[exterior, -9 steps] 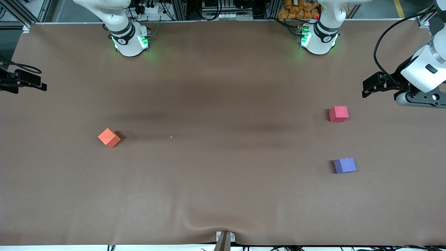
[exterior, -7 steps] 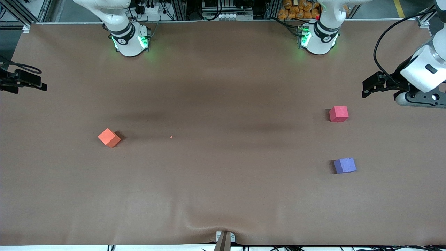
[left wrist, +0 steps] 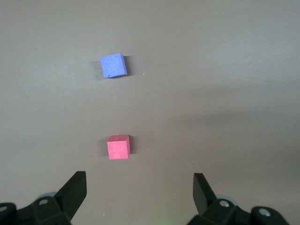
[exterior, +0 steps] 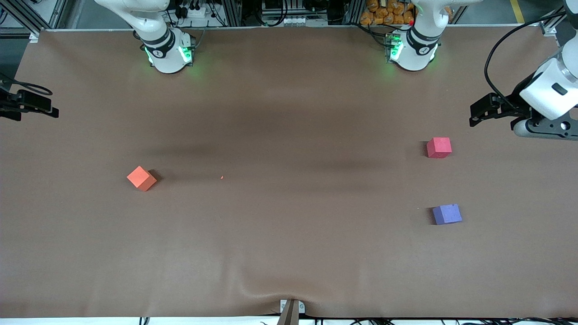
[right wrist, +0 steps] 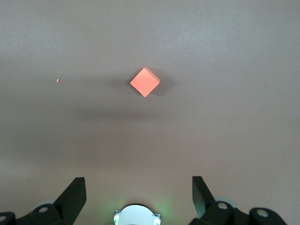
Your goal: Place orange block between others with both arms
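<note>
The orange block (exterior: 141, 178) (right wrist: 145, 82) lies alone toward the right arm's end of the table. Toward the left arm's end sit the red-pink cube (exterior: 439, 147) (left wrist: 118, 147) and the purple-blue cube (exterior: 447, 214) (left wrist: 113, 65), the purple-blue one nearer the front camera, with bare cloth between them. My left gripper (exterior: 479, 111) (left wrist: 139, 192) hangs open and empty over the table's edge at the left arm's end. At the right arm's end, my right gripper (exterior: 31, 107) (right wrist: 139, 194) hovers open, holding nothing.
Brown cloth (exterior: 289, 253) covers the table and wrinkles near its front edge. A tiny orange crumb (exterior: 221, 177) lies beside the orange block. The two green-lit bases (exterior: 169, 54) (exterior: 413, 52) stand at the back edge.
Both hands have shifted only very slightly. The three cubes have not moved.
</note>
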`<state>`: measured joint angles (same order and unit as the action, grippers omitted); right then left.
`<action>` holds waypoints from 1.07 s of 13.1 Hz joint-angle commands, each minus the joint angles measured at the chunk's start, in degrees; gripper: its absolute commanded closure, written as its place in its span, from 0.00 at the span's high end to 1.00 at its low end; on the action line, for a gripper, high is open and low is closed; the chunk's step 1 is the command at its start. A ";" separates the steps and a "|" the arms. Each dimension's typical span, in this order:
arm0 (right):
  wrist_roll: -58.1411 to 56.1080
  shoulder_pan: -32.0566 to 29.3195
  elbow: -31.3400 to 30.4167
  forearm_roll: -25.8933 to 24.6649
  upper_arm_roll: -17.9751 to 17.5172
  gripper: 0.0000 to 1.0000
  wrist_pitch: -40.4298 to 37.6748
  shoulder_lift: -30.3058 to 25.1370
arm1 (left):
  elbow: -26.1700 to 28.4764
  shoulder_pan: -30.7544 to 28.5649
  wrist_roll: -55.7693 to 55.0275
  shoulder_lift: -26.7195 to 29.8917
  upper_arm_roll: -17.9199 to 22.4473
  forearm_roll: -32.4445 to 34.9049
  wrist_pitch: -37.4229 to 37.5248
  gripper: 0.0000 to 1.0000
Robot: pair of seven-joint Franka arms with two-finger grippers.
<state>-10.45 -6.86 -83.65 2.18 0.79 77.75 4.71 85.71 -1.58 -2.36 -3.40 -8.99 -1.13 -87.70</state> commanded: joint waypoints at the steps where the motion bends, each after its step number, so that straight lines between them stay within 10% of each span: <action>1: -0.27 -0.78 0.59 -0.60 -0.79 1.00 -0.84 -0.41 | -1.51 0.26 -1.06 -0.55 -0.15 -0.28 1.22 1.00; 14: -0.09 1.76 -0.11 -0.86 -0.97 1.00 -0.23 5.99 | -1.51 0.26 -0.80 -0.55 -0.41 -0.28 1.22 1.00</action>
<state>-10.45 -5.44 -84.07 2.16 -0.24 77.54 7.56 85.65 -1.40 -2.36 -3.41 -9.28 -1.14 -87.62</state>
